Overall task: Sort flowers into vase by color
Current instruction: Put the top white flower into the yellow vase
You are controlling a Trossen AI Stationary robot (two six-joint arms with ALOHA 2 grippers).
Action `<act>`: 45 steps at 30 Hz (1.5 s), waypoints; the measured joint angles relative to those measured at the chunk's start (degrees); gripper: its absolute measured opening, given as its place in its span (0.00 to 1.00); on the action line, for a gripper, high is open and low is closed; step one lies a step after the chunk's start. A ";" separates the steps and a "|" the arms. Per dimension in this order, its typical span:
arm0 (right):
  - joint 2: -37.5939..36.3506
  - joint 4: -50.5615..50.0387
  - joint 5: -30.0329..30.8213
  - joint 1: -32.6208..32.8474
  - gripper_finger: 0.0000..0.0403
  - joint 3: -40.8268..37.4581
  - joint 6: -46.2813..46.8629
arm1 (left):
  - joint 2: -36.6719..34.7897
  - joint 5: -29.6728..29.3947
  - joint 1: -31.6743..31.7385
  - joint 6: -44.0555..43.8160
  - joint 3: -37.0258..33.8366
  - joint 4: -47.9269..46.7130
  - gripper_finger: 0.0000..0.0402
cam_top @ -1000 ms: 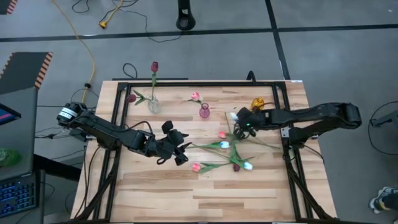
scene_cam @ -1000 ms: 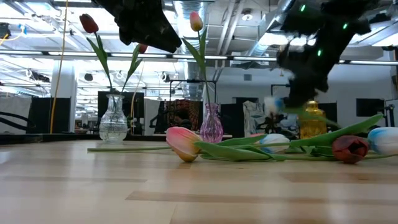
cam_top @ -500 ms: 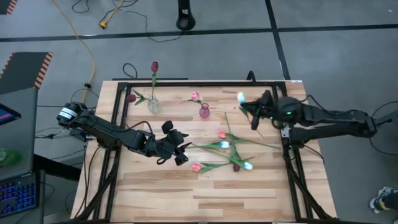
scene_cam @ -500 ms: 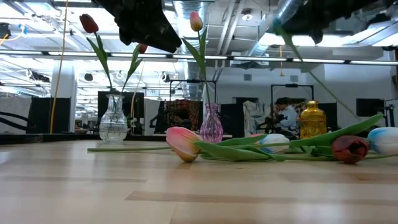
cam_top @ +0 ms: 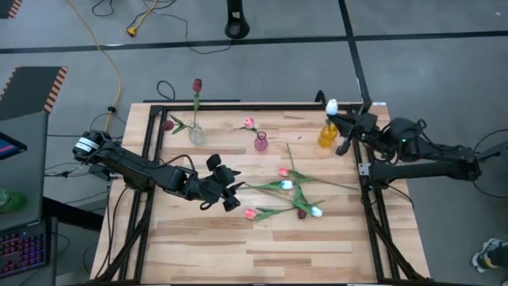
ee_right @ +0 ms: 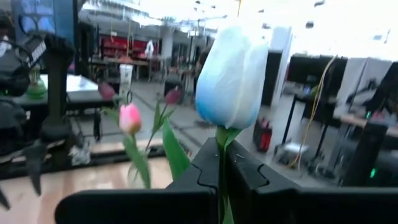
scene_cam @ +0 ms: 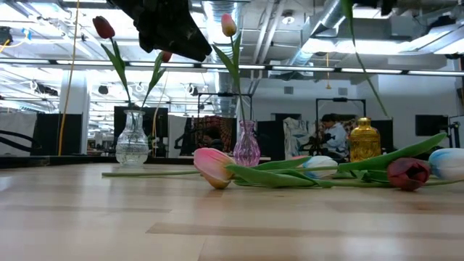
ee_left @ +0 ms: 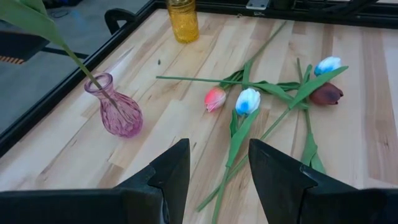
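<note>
Right pincer (cam_top: 343, 127) is up at the far right corner of the table (cam_top: 206, 254), clenched on the stem of a white tulip (cam_top: 331, 106). The right wrist view shows the stem pinched between both fingers (ee_right: 205, 168), with the white-blue head (ee_right: 231, 74) standing upright directly above the fingertips. In the high view that head sits just beyond the yellow vase (cam_top: 328, 135), with the stem running down beside the vase. I can't tell whether the stem tip is in the vase mouth yet. In the low view the green stem (scene_cam: 360, 58) hangs from the top edge above the gold vase (scene_cam: 364, 140).

Left pincer (cam_top: 230, 196) is near the table's middle, released, fingers apart and gripping nothing. In the left wrist view its fingers (ee_left: 171, 171) point toward the loose pile.

The loose flowers lie flat, just beside the left pincer towards the right arm:
- pink tulip (ee_left: 215, 98)
- white tulip with blue tint (ee_left: 248, 100), touching the pink one's leaves
- dark red tulip (ee_left: 326, 94)
- another white tulip (ee_left: 328, 65)
- pink-headed one nearest the front edge (cam_top: 251, 214)

Stems are crossed and overlapping.

Already placed:
- Clear vase (cam_top: 196, 134) holds two dark red tulips (cam_top: 197, 84).
- Pink vase (cam_top: 261, 142) holds one pink tulip (cam_top: 248, 122).
</note>
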 joint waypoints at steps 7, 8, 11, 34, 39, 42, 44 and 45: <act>0.15 7.42 0.00 0.01 0.09 0.02 -8.35 | 0.00 -0.02 0.01 -0.39 0.00 0.01 0.38; 0.15 8.13 0.00 0.01 0.09 0.02 -9.06 | 0.00 -0.02 0.00 -0.72 0.00 0.00 0.38; 0.13 9.01 0.00 0.01 0.09 0.02 -10.14 | 0.00 -0.04 0.00 -1.03 0.00 0.00 0.38; 0.85 9.83 -4.41 -2.68 0.09 0.02 -12.71 | 0.02 -0.15 0.00 -2.34 0.00 0.00 0.38; 0.85 9.77 -4.99 -2.70 0.09 0.02 -12.71 | 0.02 -0.14 0.00 -2.34 0.00 0.00 0.38; 0.67 9.69 -5.01 -2.72 0.09 0.02 -12.69 | 0.02 -0.13 0.00 -2.34 0.00 0.01 0.38; 0.08 8.70 -5.01 -2.72 0.09 0.02 -12.52 | 0.02 -0.07 0.00 -2.34 0.00 0.00 0.38; -0.36 7.69 -5.04 -2.70 0.09 0.02 -12.28 | 0.02 0.02 0.02 -2.34 0.00 0.00 0.38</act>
